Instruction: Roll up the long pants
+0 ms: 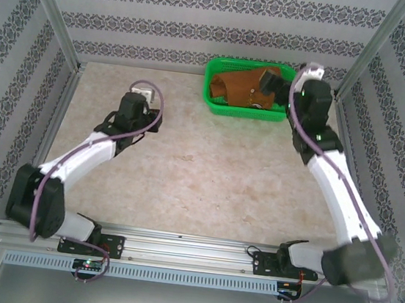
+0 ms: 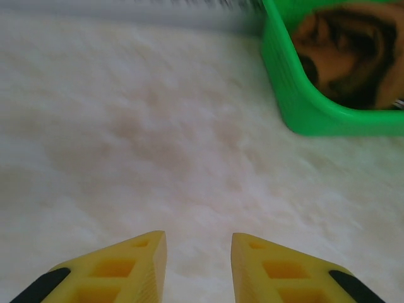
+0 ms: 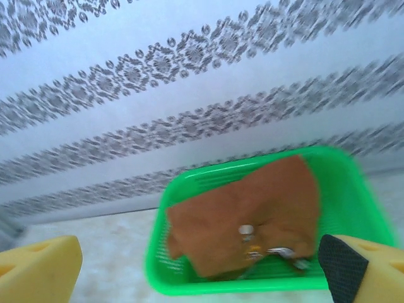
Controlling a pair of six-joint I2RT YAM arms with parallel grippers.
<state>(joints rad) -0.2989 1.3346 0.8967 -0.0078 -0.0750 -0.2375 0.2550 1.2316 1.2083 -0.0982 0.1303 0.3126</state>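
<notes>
The long pants [image 1: 244,86] lie bunched as rust-brown cloth inside a green basket [image 1: 213,97] at the back of the table. In the right wrist view the pants [image 3: 252,214] fill much of the basket [image 3: 164,271], with a small pale button [image 3: 246,230] facing up. My right gripper [image 3: 201,252] hovers by the basket's right end [image 1: 303,75], jaws wide open and holding nothing. My left gripper [image 1: 142,92] hangs well above bare table at the left, apart from the basket. Its yellow fingers [image 2: 145,252] stand open with a gap and nothing between them [image 2: 199,237].
The basket [image 2: 284,95] sits close to the patterned back wall [image 1: 204,19]. Metal frame posts [image 1: 53,15] rise at both back corners. Bare marbled tabletop [image 1: 207,174] stretches between the two arms and in front of the basket.
</notes>
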